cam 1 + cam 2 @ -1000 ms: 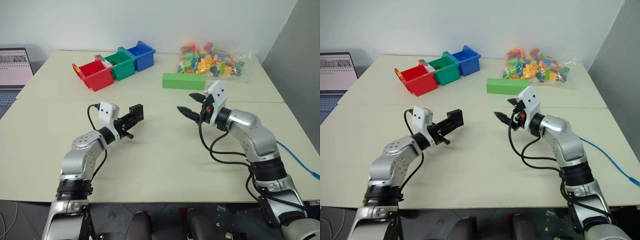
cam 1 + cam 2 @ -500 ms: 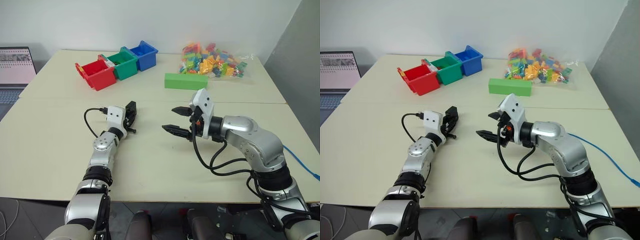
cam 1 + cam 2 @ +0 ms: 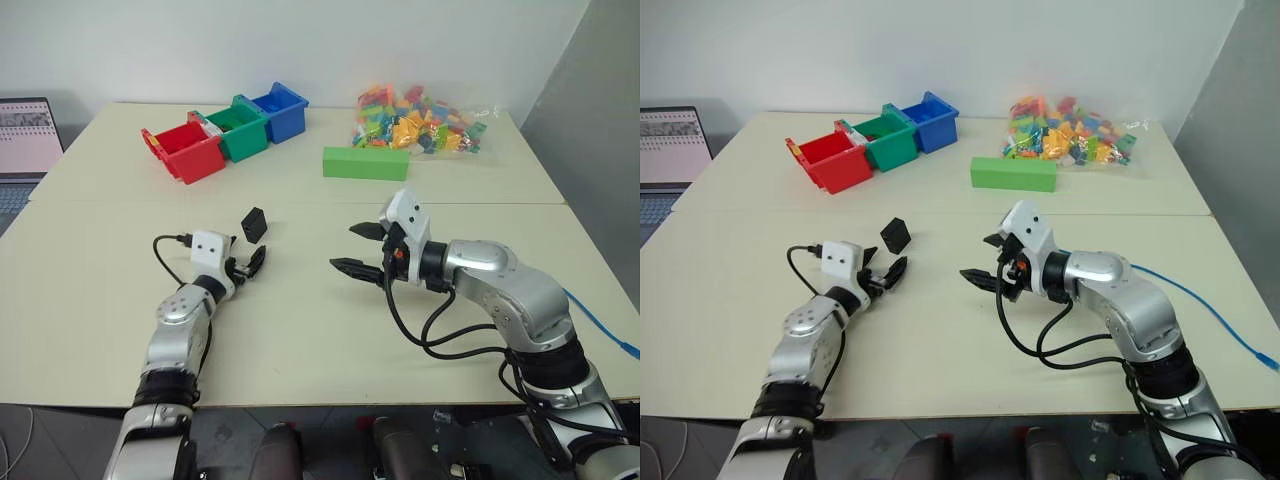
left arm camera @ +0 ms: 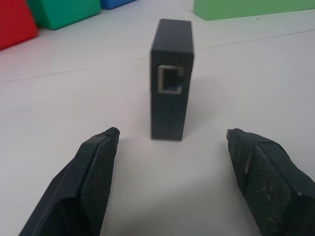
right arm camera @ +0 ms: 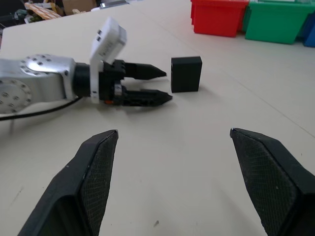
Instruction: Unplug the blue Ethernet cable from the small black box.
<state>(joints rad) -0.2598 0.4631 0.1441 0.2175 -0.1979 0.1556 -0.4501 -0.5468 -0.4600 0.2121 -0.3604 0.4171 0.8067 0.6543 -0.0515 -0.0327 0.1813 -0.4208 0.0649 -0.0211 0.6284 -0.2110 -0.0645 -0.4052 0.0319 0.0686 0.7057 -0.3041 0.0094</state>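
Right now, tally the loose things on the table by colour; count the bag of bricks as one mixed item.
Red: 1, the red bin
Green: 2, the green bin and the green block
Blue: 2, the blue bin and the blue Ethernet cable
Black: 1, the small black box
Mixed: 1, the bag of bricks
Total: 7

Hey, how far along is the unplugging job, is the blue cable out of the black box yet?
Done, by the look of it: the small black box stands on the table with its port empty, and the blue Ethernet cable lies apart at the table's right edge. In hand: nothing. The left gripper is open just short of the box, and the right gripper is open and empty. Nothing visible remains.
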